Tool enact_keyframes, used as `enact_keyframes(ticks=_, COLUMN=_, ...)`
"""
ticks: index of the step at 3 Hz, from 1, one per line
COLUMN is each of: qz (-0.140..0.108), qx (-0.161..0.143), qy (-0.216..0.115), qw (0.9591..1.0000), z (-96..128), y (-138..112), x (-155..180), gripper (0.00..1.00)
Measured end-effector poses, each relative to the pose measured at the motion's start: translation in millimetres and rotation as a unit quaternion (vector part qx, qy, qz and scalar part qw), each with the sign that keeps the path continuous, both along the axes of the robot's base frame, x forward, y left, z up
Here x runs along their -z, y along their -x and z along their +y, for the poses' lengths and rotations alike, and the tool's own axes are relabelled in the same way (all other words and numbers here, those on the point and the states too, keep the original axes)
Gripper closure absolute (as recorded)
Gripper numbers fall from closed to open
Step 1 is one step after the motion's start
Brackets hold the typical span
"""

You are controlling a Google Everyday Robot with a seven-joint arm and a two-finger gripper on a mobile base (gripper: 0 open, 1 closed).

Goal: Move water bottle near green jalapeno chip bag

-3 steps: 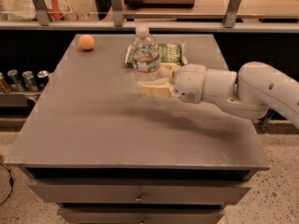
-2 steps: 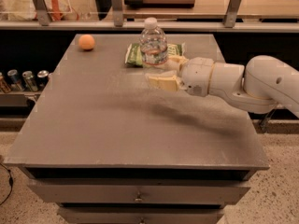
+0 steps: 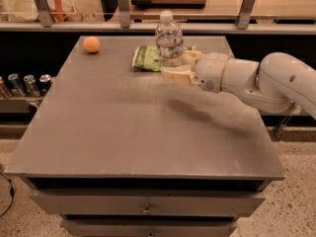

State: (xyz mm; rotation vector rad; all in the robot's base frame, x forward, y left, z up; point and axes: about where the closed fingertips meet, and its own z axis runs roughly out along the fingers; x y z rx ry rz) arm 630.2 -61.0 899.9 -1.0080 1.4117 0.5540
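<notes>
The water bottle [image 3: 169, 37] is clear with a white cap and stands upright at the far middle of the grey table [image 3: 123, 132]. My gripper [image 3: 180, 66] comes in from the right and is shut on the bottle's lower part, holding it a little above the table; a shadow lies below the arm. The green jalapeno chip bag [image 3: 146, 58] lies flat just left of and behind the bottle, partly hidden by it and by my cream fingers [image 3: 175, 76].
A small orange ball [image 3: 91, 44] sits at the table's far left. Several metal cans [image 3: 24, 84] stand on a lower shelf to the left. A counter with metal posts [image 3: 123, 6] runs behind the table. Drawers [image 3: 145, 206] are under the front edge.
My gripper has carried the bottle to the right and slightly farther back, so it now stands at the chip bag's right end instead of its left.
</notes>
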Motion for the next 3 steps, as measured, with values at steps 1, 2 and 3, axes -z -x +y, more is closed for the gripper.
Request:
enact_keyframes(ticks=1, qz=-0.002, qx=0.035, qy=0.001, qw=0.9994, z=-13, y=-18, x=6, gripper=1.0)
enact_keyframes(ticks=2, qz=-0.003, qx=0.071, qy=0.003, qw=0.9975, z=-28, y=-28, x=12, gripper=1.0)
enact_keyframes(ticks=3, qz=-0.001, qx=0.091, qy=0.006, qw=0.9958, z=-36, y=-33, x=18, gripper=1.0)
